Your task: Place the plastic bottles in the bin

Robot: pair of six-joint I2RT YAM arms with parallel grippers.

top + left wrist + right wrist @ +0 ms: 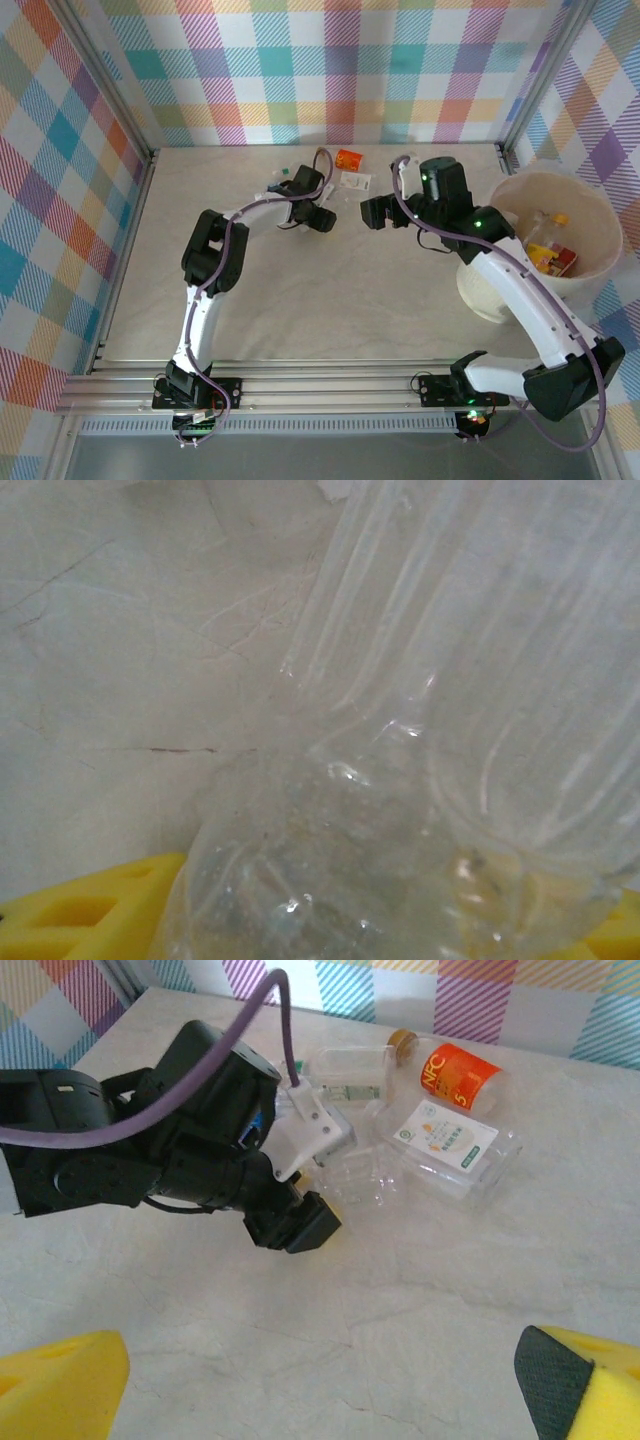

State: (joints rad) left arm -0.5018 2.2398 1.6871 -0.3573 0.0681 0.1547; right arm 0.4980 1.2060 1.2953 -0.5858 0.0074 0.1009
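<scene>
Clear crushed bottle (420, 730), light, springy, slick; to be pinched mid-body. Left gripper (350, 925) straddling it, grip unclear; right gripper (320, 1385) wide.

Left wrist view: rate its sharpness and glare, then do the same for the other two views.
Left wrist: soft and hazy, the clear bottle too close to focus, white glints on its ridges. Right wrist: sharp mid-frame, the orange label readable, its own yellow fingers blurred at the bottom corners. Top external: crisp, evenly lit, soft shadows on the table.
</scene>
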